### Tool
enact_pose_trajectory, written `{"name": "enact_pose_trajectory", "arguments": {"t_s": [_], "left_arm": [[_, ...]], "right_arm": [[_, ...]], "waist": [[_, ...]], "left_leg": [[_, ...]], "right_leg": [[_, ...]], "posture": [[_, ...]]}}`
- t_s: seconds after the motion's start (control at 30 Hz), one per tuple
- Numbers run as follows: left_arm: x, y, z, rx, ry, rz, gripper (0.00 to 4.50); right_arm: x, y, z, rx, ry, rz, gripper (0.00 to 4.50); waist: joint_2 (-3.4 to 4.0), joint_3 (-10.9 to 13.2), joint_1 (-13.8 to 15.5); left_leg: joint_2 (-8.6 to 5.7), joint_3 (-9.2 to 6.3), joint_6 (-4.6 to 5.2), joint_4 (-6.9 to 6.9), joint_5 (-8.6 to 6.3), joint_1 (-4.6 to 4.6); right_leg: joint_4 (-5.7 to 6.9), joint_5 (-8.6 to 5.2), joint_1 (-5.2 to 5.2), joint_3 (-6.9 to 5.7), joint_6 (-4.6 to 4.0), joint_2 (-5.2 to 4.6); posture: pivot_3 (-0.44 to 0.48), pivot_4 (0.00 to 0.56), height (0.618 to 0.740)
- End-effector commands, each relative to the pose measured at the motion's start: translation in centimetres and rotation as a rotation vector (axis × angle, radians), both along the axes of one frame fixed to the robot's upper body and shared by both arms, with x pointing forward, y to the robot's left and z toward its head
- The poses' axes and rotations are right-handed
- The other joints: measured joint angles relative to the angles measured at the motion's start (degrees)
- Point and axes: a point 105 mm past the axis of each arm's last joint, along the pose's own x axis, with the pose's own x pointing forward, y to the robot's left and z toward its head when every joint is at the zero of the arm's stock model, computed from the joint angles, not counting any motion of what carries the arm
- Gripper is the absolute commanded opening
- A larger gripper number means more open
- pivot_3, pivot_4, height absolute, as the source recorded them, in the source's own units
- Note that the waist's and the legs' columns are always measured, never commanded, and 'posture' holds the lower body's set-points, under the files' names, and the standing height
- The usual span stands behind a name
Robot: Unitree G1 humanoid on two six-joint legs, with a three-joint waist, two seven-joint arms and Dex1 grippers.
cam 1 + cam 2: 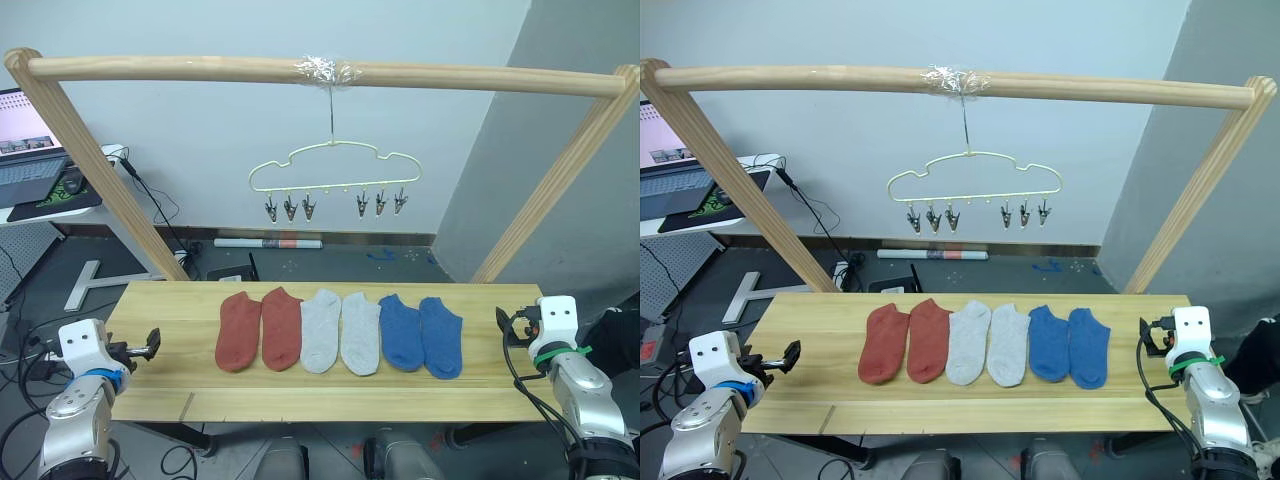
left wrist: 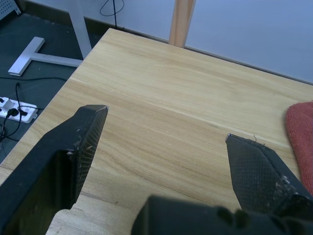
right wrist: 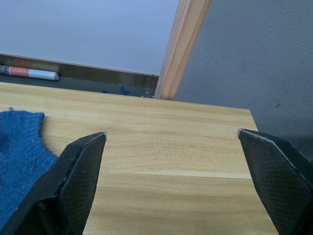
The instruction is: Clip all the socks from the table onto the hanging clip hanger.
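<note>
On the light wooden table [image 1: 160,308] lie two rust-red socks [image 1: 259,329], two light grey socks [image 1: 340,331] and two blue socks [image 1: 420,334], side by side in a row. Above and behind them the pale-yellow clip hanger [image 1: 335,166] hangs from the pole, and nothing is held in its clips. My left gripper [image 1: 152,344] hovers open over the table's left end, with a red sock's edge [image 2: 301,132] off to its side. At the table's right end my right gripper [image 1: 503,322] is open, beside a blue sock [image 3: 19,147]. Both hold nothing.
A thick wooden pole frame [image 1: 300,70] spans the table, its slanted legs [image 1: 100,170] standing at the back corners. A laptop [image 1: 25,150] sits on a side desk at far left. Cables and a power strip [image 2: 14,111] lie on the floor.
</note>
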Motion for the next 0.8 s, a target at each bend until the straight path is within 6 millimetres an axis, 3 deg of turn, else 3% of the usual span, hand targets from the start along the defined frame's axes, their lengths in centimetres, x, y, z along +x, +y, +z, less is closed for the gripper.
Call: {"name": "enact_pose_trajectory", "arguments": {"t_s": [0.03,0.47,0.8], "left_arm": [[0.4,1.0,2.3,0.069,-0.063,0.022,4.46],[0.3,1.0,3.4,0.047,-0.126,0.027,4.46],[0.9,-1.6,7.4,-0.001,-0.277,-0.054,4.46]], "right_arm": [[0.4,-0.6,1.8,-0.019,-0.065,-0.009,4.50],[0.6,-0.2,1.8,-0.018,-0.067,0.003,4.50],[1.0,0.3,2.3,-0.009,-0.085,0.015,4.50]], "waist": [[0.00,0.00,0.00],[-0.01,0.04,0.00],[-0.06,0.31,0.03]], "left_leg": [[0.00,0.00,0.00,0.00,0.00,0.00],[0.01,-0.01,0.00,0.00,0.00,0.00],[0.01,0.00,0.00,0.01,0.00,-0.01]], "right_leg": [[0.00,0.00,0.00,0.00,0.00,0.00],[0.00,0.00,0.00,0.00,0.00,0.00],[-0.02,0.00,0.00,0.03,0.00,-0.01]], "posture": [[0.056,0.119,0.740],[0.061,0.133,0.740],[0.064,0.142,0.740]]}}
